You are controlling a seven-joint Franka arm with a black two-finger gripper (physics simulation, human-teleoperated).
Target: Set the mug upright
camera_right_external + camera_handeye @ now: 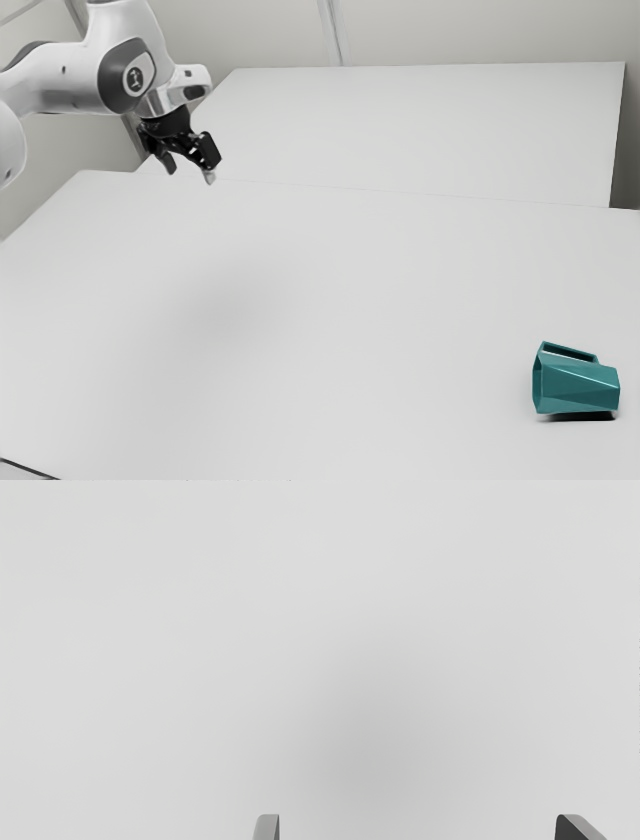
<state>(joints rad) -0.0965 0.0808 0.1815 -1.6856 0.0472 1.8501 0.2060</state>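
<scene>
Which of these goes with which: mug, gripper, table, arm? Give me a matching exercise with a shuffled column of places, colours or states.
Column one:
1. Mug
2. Gripper
3. Table
4. Arm

Column two:
A. Pale grey, bearing the teal thing
B. Mostly white, coming in from the exterior view's upper left
C. Teal, lying on its side
D. Black, fingers apart with nothing between them

Right pairs: 1-C, 2-D, 3-A, 4-B
</scene>
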